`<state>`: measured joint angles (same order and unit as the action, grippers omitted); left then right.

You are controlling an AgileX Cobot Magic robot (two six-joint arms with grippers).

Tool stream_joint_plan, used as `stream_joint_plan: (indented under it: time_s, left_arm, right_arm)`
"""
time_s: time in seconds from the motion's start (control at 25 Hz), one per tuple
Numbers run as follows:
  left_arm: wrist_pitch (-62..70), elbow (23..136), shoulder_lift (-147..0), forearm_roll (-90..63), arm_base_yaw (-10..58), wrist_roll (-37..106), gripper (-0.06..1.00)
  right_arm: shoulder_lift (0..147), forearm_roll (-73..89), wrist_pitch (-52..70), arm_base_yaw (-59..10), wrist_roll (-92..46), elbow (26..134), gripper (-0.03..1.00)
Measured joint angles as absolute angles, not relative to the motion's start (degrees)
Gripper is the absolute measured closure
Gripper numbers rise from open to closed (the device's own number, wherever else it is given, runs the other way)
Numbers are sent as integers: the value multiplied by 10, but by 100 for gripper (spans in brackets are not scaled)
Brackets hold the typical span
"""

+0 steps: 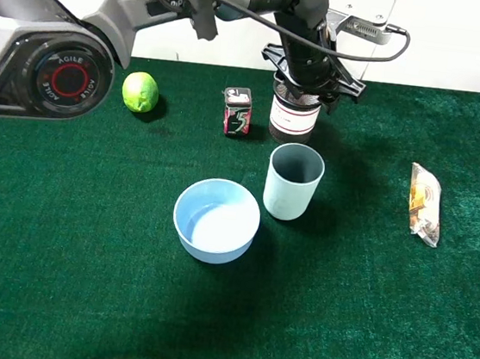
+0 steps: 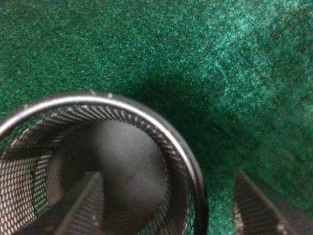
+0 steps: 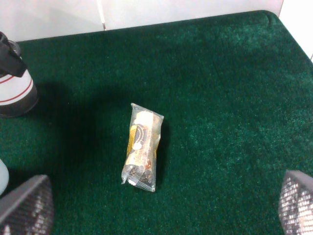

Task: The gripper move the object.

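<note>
Cup first: the black wire-mesh cylindrical pen cup point(image 1: 294, 115) with its white, red-edged label band stands upright at upper centre of the overhead frame. It is just right of a small dark red-marked box point(image 1: 236, 111) and just above a plain grey-blue cup point(image 1: 292, 182). The black claw-like left gripper point(image 1: 308, 76) is down on its rim. Wrist view: one finger point(image 2: 83, 205) inside the mesh, the other outside, jaws apart, wall not pinched. The right gripper point(image 3: 156, 210) is spread wide over green felt point(image 3: 220, 98), with a clear-wrapped snack packet point(image 3: 141, 146) mid-frame.
</note>
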<state>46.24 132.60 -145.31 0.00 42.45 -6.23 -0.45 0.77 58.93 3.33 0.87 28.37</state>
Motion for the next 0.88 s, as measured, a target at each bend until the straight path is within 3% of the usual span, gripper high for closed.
stream_joint_plan:
  time_s: [0.4, 0.88]
  left_arm:
    - [458, 1329, -1452, 0, 424, -62, 25]
    - [549, 1336, -1411, 0, 424, -62, 19]
  right_arm:
    - [-4, 8, 589, 33, 9, 284, 28]
    - [-4, 8, 589, 33, 9, 284, 28]
